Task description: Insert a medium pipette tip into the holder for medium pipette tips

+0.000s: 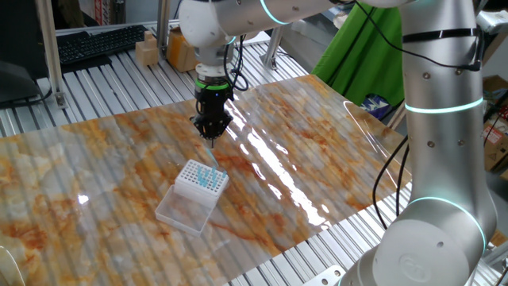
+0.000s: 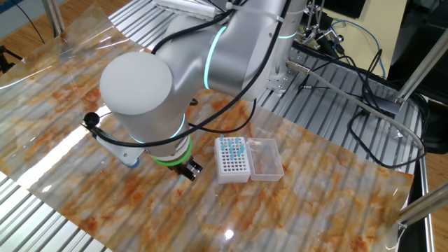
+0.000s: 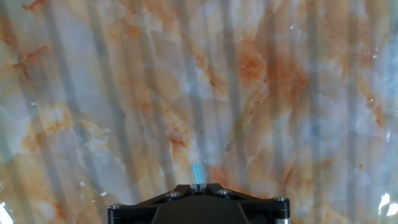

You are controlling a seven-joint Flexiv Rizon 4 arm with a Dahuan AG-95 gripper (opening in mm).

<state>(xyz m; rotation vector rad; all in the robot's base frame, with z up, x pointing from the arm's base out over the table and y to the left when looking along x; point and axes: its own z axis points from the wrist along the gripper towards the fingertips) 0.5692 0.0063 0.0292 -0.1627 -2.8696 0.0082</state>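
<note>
Above the marbled orange table [image 1: 333, 151] | black pincer [image 1: 212, 129] shut above 1 slender pale-blue translucent tip [image 1: 209, 148] | white gridded rack [image 1: 199, 180] just below-front (several blue tips seated) | pick up tip, keep it vertical, centre over free hole, descend slowly.

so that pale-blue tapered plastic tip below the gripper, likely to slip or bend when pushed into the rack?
The slender pale-blue translucent tip, lying on the table below the gripper, probably weighs almost nothing. Smooth and tapered, it could pivot or slide. Misaligned on the white grid-topped rack, it likely tilts rather than bends.

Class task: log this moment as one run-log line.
gripper: shut above medium pipette tip | position: above table, beside holder | tip: not yet inserted
</note>
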